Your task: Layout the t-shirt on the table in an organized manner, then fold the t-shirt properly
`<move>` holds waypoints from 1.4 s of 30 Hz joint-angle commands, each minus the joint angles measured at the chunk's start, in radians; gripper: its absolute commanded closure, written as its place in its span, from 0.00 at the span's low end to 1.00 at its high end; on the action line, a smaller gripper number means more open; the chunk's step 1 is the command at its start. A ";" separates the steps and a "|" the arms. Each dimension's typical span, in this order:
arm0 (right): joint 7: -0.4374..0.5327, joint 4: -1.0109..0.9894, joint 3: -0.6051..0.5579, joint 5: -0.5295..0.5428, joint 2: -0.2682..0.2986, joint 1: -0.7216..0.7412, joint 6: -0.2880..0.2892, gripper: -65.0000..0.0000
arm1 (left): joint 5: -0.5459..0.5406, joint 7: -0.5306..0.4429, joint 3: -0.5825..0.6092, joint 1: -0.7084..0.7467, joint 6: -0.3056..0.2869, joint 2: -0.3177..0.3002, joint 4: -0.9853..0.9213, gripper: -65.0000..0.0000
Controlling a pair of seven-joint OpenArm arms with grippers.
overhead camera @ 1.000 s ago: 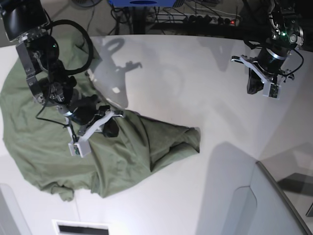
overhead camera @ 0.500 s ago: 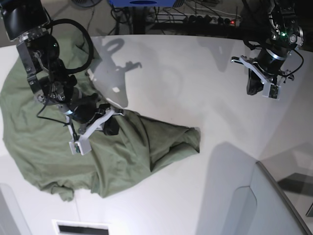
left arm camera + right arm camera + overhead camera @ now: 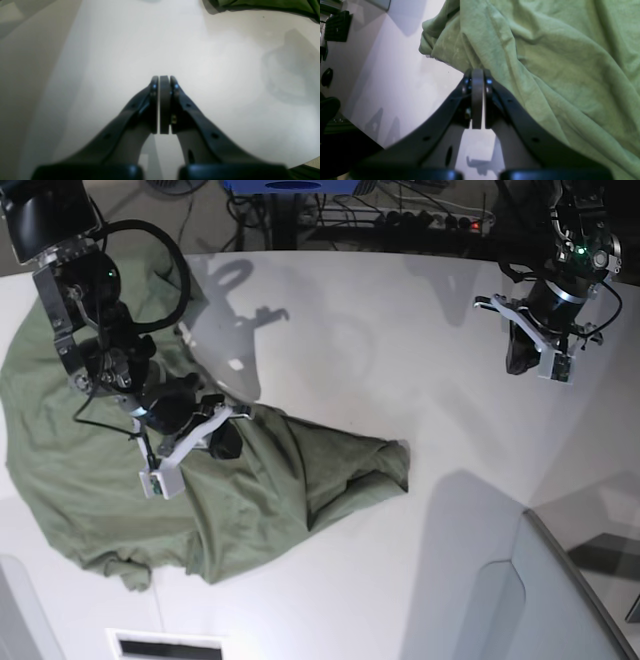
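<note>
Rumpled shirt (image 3: 150,470) lies bunched at the worktop's (image 3: 400,360) near left; right jaws (image 3: 477,100) hover over it closed and empty, risking dragging folds tighter, while the left jaws (image 3: 520,355), also closed, hang well apart.

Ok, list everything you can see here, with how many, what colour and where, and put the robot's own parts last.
t-shirt: one, olive green, crumpled on the left part of the table in the base view, one corner stretched toward the middle.
table: one, white, under everything.
grey panel: one, translucent grey, lower right corner of the base view.
power strip: one, dark, behind the table's far edge among cables.
left gripper: one, black, shut and empty, above bare table, away from the shirt.
right gripper: one, black, shut, at the shirt's edge; no cloth seen between its jaws.
</note>
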 commanded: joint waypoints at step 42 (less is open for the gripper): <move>-0.042 -0.065 0.009 0.029 -0.114 0.133 0.008 0.98 | -0.008 -0.016 -0.001 -0.003 0.002 -0.014 0.054 1.00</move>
